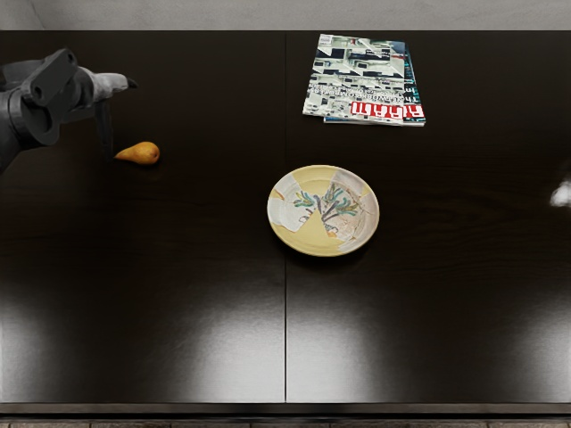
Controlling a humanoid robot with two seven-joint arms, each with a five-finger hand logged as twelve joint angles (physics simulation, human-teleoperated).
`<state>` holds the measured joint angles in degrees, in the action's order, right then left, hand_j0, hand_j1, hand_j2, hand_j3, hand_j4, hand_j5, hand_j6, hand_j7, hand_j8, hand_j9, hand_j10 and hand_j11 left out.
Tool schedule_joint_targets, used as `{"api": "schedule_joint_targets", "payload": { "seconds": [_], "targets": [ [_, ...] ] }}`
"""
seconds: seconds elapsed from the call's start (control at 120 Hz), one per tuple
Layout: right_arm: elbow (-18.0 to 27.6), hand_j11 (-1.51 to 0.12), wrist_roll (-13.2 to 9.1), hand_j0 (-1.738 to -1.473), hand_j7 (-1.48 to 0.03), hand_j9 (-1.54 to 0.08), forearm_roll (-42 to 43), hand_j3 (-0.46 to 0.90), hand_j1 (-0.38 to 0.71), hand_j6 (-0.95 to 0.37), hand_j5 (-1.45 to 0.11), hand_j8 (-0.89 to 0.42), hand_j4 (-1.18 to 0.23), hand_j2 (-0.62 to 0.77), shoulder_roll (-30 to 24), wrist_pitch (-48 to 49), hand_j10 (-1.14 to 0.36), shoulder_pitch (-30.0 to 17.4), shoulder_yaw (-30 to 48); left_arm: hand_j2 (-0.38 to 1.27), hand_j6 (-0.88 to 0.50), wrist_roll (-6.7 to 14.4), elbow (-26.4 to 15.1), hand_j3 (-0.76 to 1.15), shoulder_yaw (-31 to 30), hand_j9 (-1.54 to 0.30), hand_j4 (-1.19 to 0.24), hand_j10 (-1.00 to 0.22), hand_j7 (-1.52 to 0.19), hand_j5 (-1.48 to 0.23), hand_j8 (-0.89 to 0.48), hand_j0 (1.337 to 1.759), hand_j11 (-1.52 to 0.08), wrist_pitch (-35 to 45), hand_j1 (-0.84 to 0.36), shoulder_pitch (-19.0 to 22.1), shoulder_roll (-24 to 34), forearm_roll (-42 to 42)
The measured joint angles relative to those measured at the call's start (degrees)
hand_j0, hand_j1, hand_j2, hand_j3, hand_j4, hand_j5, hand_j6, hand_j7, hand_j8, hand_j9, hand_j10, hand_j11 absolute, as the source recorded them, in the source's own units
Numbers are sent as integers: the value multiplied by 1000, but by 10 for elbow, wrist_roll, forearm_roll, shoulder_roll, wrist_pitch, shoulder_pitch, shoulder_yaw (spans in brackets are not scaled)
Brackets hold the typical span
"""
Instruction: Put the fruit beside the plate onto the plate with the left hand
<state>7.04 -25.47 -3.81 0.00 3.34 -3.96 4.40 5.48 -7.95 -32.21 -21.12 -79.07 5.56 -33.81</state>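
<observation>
Head view: the left hand [96, 94] is hovering near the left edge of the glossy dark table [178, 312], matte gray fingers hanging loose and gripping nothing. The smooth, teardrop-shaped orange pear [139, 153] is lying on its side just beside one downward fingertip, well apart from the round painted plate [294, 234] sitting mid-table. A flat magazine [366, 80] is lying by the far edge.

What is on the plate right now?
Nothing: the plate shows only its painted pattern, fully uncovered. The pear lies on the table, apart from it, by the left hand.
</observation>
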Motion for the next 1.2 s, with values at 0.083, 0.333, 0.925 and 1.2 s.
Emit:
{"api": "schedule_joint_targets", "payload": {
  "seconds": [0.083, 0.333, 0.925, 1.2],
  "targets": [
    [0, 0, 0, -1658, 0, 0, 0, 0, -349, -1, 0, -1, 0, 0, 0, 0, 0, 0, 0, 4, -22, -17, 0, 0, 7, -26, -21, -21, -26, -26, -22, 1658, -26, 8, 325, 9, -9, 1],
    [0, 0, 0, -1658, 0, 0, 0, 0, -349, -1, 0, 0, 0, 0, 0, 0, 0, 0, 0, 4, -22, -28, 1, 0, 11, -26, -21, -21, -27, -27, -22, 1658, -26, 23, 325, 38, -29, -5],
    [0, 0, 0, -1658, 0, 0, 0, 0, -349, -1, 0, 0, 0, 0, 0, 0, 0, 0, 0, 42, -211, -25, 1, 0, 10, -272, -210, -210, -272, -272, -211, 1658, -272, 39, 98, 67, -33, -6],
    [0, 0, 0, -1658, 0, 0, 0, 0, -349, -1, 0, 0, 0, 0, 0, 0, 0, 0, 0, 50, -248, -26, 1, 0, 10, -320, -248, -247, -321, -321, -248, 1658, -320, 39, 54, 67, -34, -7]
  ]
}}
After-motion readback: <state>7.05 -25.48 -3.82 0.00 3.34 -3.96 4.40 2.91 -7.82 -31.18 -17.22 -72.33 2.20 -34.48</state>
